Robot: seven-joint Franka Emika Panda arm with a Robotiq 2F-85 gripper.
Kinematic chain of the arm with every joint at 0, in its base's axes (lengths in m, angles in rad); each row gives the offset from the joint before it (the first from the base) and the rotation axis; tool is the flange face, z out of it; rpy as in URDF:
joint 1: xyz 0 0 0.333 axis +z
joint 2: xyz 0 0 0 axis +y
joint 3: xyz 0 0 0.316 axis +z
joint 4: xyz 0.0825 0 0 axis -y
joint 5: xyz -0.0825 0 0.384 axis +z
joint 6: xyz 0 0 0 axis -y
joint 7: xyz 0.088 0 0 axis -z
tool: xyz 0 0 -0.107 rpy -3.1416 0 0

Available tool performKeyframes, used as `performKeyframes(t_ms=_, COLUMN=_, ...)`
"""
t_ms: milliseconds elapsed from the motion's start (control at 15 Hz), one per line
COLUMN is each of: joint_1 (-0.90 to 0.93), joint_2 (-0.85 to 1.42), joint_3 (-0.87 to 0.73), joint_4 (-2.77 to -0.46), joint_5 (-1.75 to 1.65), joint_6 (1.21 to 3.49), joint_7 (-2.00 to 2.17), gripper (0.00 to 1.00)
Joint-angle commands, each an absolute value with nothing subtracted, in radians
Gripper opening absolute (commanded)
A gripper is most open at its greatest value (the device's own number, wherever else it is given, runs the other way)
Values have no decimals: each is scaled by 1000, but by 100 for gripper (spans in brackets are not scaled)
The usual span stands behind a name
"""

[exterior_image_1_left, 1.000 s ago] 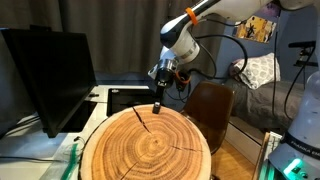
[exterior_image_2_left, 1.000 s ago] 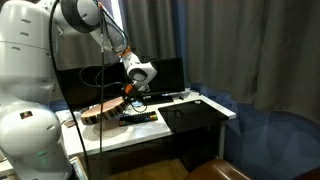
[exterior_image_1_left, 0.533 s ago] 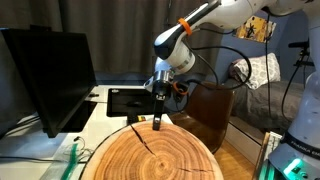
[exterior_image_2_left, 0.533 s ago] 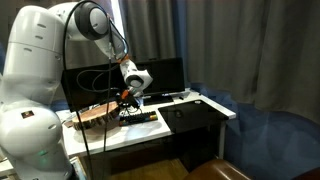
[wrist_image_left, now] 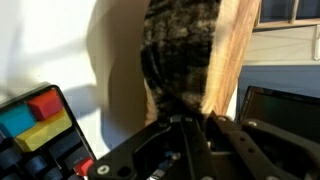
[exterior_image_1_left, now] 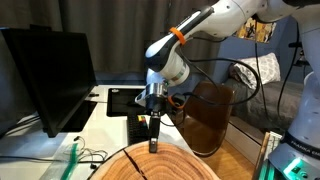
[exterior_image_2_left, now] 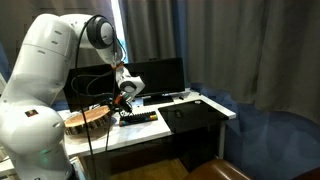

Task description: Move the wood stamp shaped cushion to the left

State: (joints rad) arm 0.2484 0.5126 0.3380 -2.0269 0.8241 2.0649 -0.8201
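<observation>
Sliding away from the black monitor (exterior_image_1_left: pixel 45 75) over the last second, the round tan tree-slice cushion with the dark bark rim (exterior_image_1_left: pixel 185 168) is now showing only as a sliver at the bottom of an exterior view. In an exterior view it (exterior_image_2_left: pixel 87 120) is hanging tilted over the end of the white desk (exterior_image_2_left: pixel 190 125) nearest the robot's base. The Robotiq gripper (exterior_image_1_left: pixel 153 143) is pinching the cushion's edge. In the wrist view the bark rim (wrist_image_left: pixel 180 45) is running down between the fingers (wrist_image_left: pixel 215 130), so they are probably clamped on it, though the contact is blurred. I judge the sideways carry to be under way. Next, the arm is going to need to release the cushion right away, then move off toward the keyboard.
</observation>
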Motion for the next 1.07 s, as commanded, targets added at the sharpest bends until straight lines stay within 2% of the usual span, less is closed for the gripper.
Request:
performKeyframes(t_ms=0, joint_1=262, joint_2=552, joint_3=349, joint_4=-1984, joint_5=827, joint_6=2080, joint_7=-818, gripper=38)
performKeyframes(t_ms=133, joint_1=268, joint_2=548, joint_3=348, joint_4=-1982, joint_5=815, joint_6=2080, joint_7=-807, gripper=41)
performKeyframes(t_ms=200, joint_1=270, joint_2=535, joint_3=348, joint_4=-1987, joint_5=809, joint_6=2075, joint_7=-796, gripper=47)
performKeyframes(t_ms=667, joint_1=271, joint_2=382, joint_3=345, joint_4=-2082, joint_5=815, joint_6=2088, joint_7=-676, gripper=96)
performKeyframes(t_ms=800, joint_1=264, joint_2=303, joint_3=337, joint_4=-2135, joint_5=822, joint_6=2107, joint_7=-615, gripper=100)
performKeyframes(t_ms=1000, joint_1=253, joint_2=160, joint_3=308, joint_4=-2241, joint_5=798, joint_6=2151, joint_7=-502, gripper=100)
